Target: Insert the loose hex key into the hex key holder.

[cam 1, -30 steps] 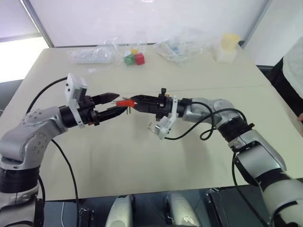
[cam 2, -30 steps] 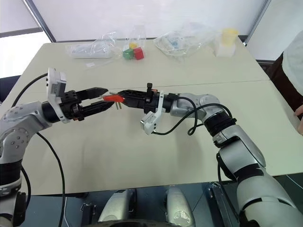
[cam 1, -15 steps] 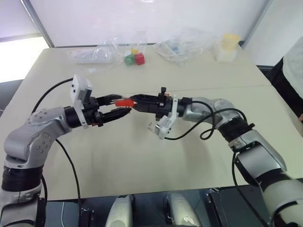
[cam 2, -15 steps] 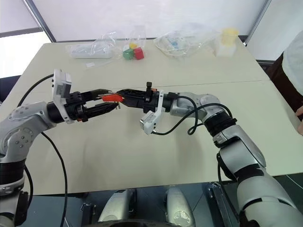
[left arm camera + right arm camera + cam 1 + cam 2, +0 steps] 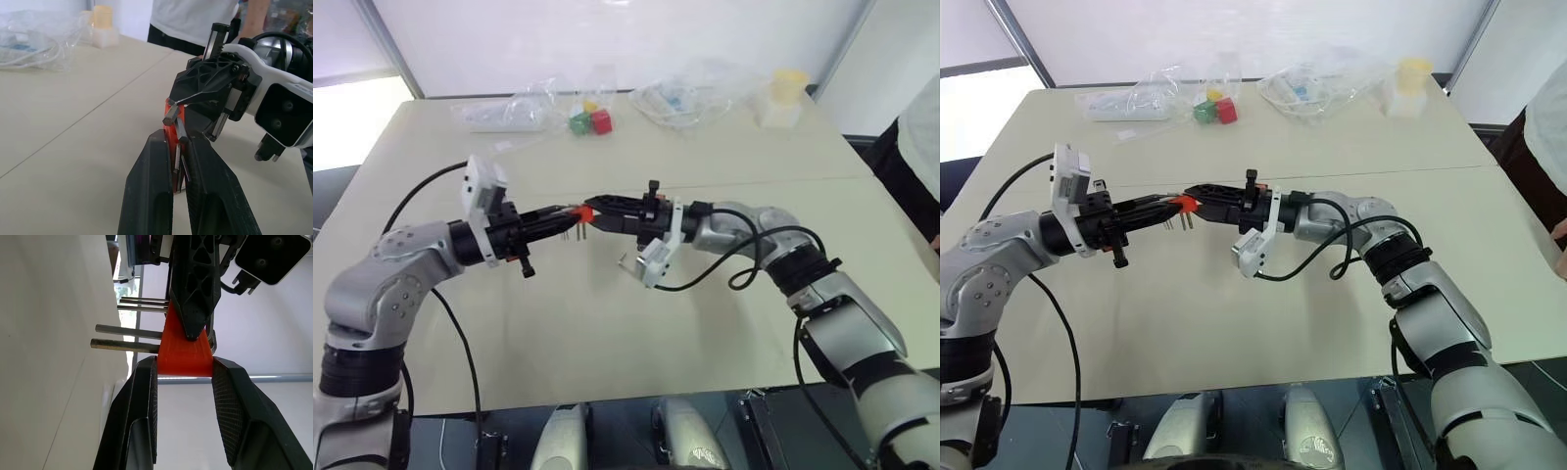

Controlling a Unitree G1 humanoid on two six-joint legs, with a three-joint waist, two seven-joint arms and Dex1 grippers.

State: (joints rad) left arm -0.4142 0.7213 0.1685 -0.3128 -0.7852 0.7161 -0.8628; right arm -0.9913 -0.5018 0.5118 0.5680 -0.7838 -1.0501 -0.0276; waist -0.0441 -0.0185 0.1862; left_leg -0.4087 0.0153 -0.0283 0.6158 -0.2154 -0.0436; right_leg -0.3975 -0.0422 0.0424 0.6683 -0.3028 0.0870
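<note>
The hex key holder [image 5: 579,211], a small orange-red block with short grey keys [image 5: 127,335] sticking out, hangs above the middle of the table. My right gripper [image 5: 591,208] is shut on it, the block pinched between both fingers [image 5: 146,396]. My left gripper [image 5: 568,218] meets it from the left. Its fingers [image 5: 151,191] are closed on grey keys sticking out of the holder [image 5: 170,128].
Red and green cubes [image 5: 591,121] lie at the table's far side among clear plastic bags [image 5: 504,115]. A pale yellow-topped container [image 5: 781,98] stands at the far right. A person [image 5: 922,137] stands beside the table's right edge.
My left gripper's fingers have closed from wide open to shut at the holder. Both arms stayed in place.
</note>
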